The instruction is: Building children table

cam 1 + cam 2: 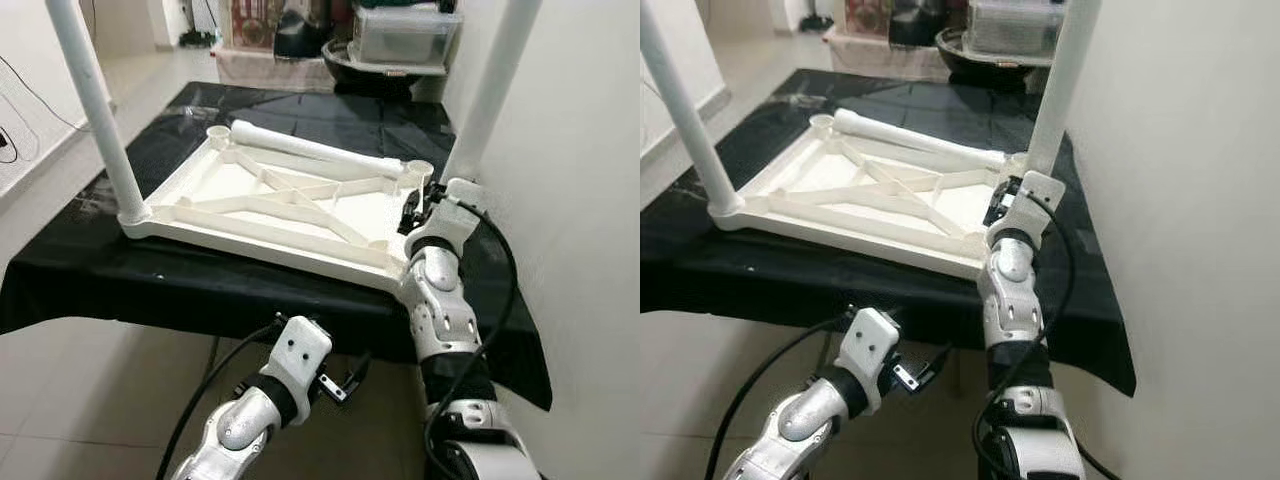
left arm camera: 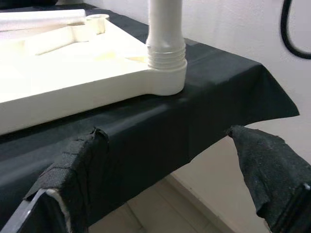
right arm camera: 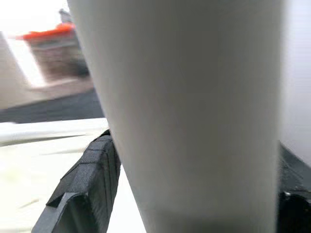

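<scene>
Closest to cam, left gripper [image 1: 338, 385] is held in front of the front edge of the black-covered table [image 1: 90, 275], a little above table-top height, not touching anything. Its two black fingers [image 2: 73, 170] are standing spread wide apart in the left wrist view, w/ nothing between them, pointing toward the table edge and the near right corner of the tabletop.

Right gripper [image 1: 415, 212] is reaching up at the near right corner of the upside-down white children's tabletop [image 1: 280, 205], which is lying flat on the black cloth w/ its ribbed underside facing up. Right wrist view is showing the white leg [image 3: 189, 111] sitting between the black fingers [image 3: 90, 174], one on each side & close against it, so the gripper is clamping the leg near its base.

That leg [image 1: 1055, 85] is standing upright in the near right corner socket. Second leg [image 1: 95, 110] is standing upright in the near left corner socket. Third leg [image 1: 315, 150] is lying loose along the far edge of the tabletop, between the two far sockets.

Behind the table, a clear storage box [image 1: 405, 30] is resting on a dark round object; white wall on the right.
</scene>
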Robot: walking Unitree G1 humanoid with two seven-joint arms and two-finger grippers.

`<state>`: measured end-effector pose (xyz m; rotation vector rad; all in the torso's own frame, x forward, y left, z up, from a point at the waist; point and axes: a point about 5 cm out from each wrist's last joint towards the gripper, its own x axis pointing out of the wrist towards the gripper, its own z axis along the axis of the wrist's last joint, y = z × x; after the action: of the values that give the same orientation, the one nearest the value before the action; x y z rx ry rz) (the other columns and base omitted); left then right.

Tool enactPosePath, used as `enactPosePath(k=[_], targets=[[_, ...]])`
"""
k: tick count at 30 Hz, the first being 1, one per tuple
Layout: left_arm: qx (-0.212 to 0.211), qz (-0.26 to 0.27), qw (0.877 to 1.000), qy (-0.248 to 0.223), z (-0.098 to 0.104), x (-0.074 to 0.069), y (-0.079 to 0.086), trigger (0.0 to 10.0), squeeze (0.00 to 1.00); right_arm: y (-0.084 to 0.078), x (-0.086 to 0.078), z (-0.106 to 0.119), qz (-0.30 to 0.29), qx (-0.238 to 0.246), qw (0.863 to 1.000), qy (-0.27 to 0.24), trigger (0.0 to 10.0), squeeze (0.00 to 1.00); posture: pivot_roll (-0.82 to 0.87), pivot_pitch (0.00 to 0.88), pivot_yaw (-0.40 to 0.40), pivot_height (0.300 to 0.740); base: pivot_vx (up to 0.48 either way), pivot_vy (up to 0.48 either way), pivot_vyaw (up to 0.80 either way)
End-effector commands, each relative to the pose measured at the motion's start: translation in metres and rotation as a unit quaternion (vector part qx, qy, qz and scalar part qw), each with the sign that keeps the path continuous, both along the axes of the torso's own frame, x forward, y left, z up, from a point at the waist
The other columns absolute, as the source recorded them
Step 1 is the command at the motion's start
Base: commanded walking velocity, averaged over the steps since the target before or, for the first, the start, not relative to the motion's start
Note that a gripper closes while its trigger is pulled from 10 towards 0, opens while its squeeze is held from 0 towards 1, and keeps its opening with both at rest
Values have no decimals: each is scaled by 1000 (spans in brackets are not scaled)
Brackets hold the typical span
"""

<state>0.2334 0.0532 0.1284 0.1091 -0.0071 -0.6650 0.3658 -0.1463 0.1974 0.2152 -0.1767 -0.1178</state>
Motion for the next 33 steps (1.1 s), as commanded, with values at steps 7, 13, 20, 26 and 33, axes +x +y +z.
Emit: enactPosePath(k=[7, 13, 20, 26, 33], targets=[[-3, -68, 997, 37, -13, -8, -11, 10000, 0, -3, -4, -9, 250, -15, 968, 5, 10000, 0, 95, 0, -97, 740, 0, 0, 0], [1, -85, 996, 38, -19, -6, -13, 10000, 0, -5, -6, -4, 424, -35, 905, 24, 10000, 0, 103, 0, -95, 740, 0, 0, 0], [-5, -87, 996, 31, -19, -5, -14, 10000, 0, 19, -10, 1, 589, -79, 804, 25, 10000, 0, 122, 0, -110, 740, 0, 0, 0], [-17, -71, 997, 25, -16, -4, -12, 10000, 0, 26, -1, -8, 528, -110, 841, 45, 0, 0, 111, 0, -113, 740, 0, 0, 0], [-18, -50, 999, 10, -15, 2, -10, 10000, 0, -24, 18, -14, 176, -53, 981, 69, 0, 0, 86, 0, -96, 740, 0, 0, 0]])
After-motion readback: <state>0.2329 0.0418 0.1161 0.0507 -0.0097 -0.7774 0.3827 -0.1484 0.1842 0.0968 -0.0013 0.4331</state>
